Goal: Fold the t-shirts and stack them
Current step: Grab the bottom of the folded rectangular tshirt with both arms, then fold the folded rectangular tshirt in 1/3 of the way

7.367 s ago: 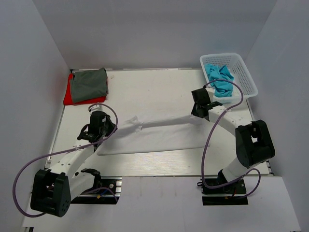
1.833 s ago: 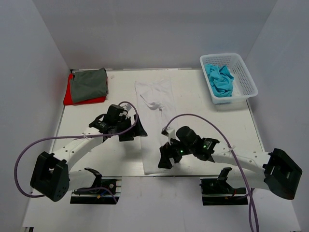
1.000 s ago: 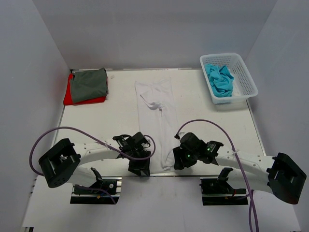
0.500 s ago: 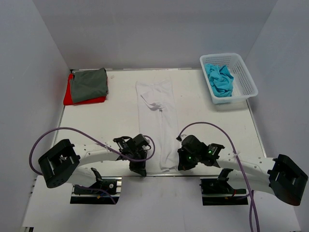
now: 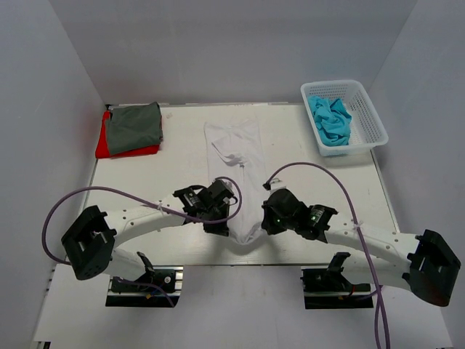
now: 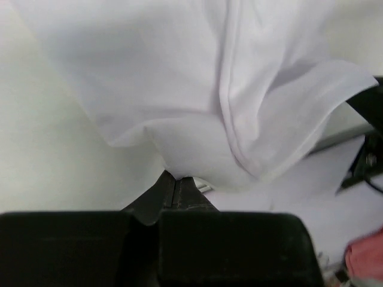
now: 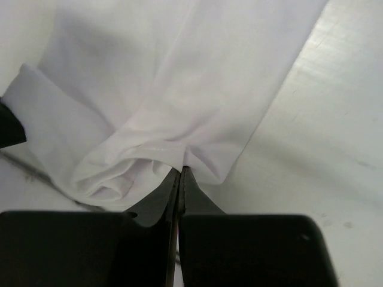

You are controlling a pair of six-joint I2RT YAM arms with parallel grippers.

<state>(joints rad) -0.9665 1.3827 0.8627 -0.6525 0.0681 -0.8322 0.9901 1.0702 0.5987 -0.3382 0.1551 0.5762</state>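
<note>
The white t-shirt [image 5: 238, 160] lies folded into a long narrow strip down the middle of the table. My left gripper [image 5: 220, 224] and right gripper [image 5: 267, 219] are each shut on one near corner of it and hold that end lifted, so the hem sags between them. The left wrist view shows my left gripper [image 6: 175, 177] pinching white cloth [image 6: 197, 89]. The right wrist view shows my right gripper [image 7: 181, 170] pinching white cloth [image 7: 179, 78]. A dark grey t-shirt [image 5: 133, 127] lies folded on a red t-shirt [image 5: 104, 145] at the far left. Turquoise t-shirts [image 5: 330, 120] are crumpled in the basket.
The white mesh basket [image 5: 367, 116] stands at the far right corner. The table's near edge [image 5: 240, 262] runs just below the lifted hem. Purple cables loop over both arms.
Both grippers closed on the white shirt's near corners at the table's front edge, then lifted and carried them toward the far side. The near end is now off the table.
</note>
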